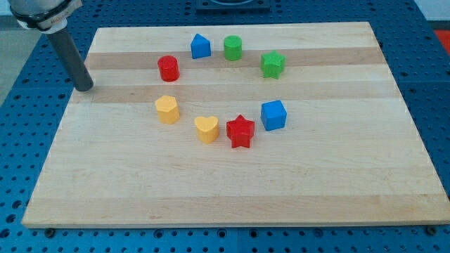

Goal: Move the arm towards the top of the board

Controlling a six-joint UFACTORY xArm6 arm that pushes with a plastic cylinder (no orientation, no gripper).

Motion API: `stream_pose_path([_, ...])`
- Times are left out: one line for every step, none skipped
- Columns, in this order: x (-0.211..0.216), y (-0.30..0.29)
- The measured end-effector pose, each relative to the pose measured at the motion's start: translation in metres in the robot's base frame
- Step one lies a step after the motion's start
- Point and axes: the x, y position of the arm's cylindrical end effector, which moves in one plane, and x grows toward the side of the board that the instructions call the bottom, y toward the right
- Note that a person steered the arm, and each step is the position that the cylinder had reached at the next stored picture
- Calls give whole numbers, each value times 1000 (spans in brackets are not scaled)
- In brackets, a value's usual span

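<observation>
My tip (84, 88) rests at the left edge of the wooden board (232, 190), in its upper part. The blocks form a loose ring to its right. A red cylinder (168, 69) is the nearest block, to the right and slightly above the tip. A yellow hexagonal block (167, 109) lies to the lower right. Further right are a yellow heart (207, 129), a red star (240, 131) and a blue cube (273, 115). Near the top are a blue house-shaped block (201, 46), a green cylinder (233, 48) and a green star (273, 64).
The board lies on a blue perforated table (21, 105). The rod rises from the tip to the arm's metal end (42, 14) at the view's top left corner.
</observation>
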Motion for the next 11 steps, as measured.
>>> stream_pose_path([-12, 6])
stream_pose_path([-66, 26])
stream_pose_path([-71, 28])
stream_pose_path([-77, 33])
stream_pose_path([-77, 33])
stream_pose_path([-84, 33])
stream_pose_path([-98, 33])
stream_pose_path([-106, 33])
stream_pose_path([-129, 33])
stream_pose_path([-154, 33])
stream_pose_path([-165, 33])
